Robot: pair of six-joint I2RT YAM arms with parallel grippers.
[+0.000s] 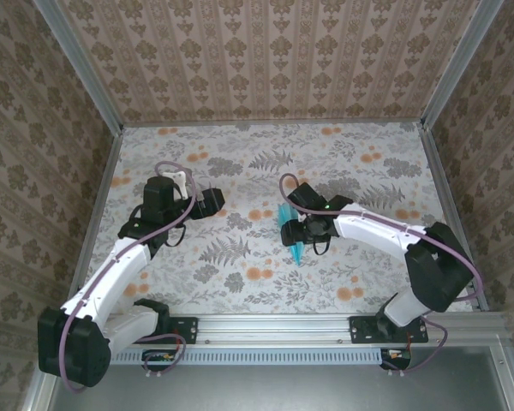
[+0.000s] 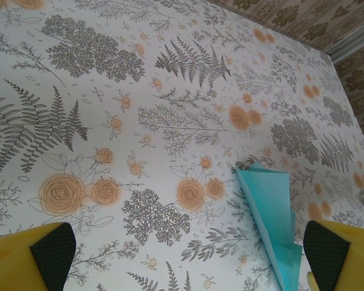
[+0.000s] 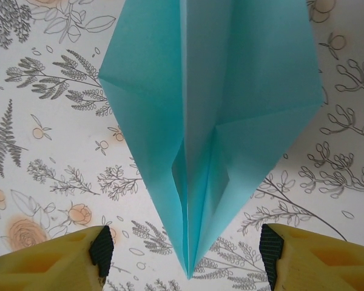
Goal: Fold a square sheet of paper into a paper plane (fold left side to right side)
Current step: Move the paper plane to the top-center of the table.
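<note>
The paper plane is a slim blue dart, with a crease down its middle and a flap on each side. It lies on the flowery table, near the middle and a bit to the right. Its sharp tip points back at my right wrist camera. One flap does not look flat (from the left wrist camera its edge seems to lift off the table a little).

The right pincer hangs just over the pointed end. Its yellow fingers stand apart, one on each side of the tip, and I can see table between them and the paper. So it holds nothing. The left pincer is off to the left side of the table. Its fingers are spread wide and it grips nothing. The plane lies ahead of it, over toward its right finger.

I think the folding is not over yet: the right pincer is closing on the plane. For my next move I would close the right pincer on the plane, slowly, so a finger does not bump the tip and push the plane. If I want that lifted flap flat, I would need a soft press along the crease first.
</note>
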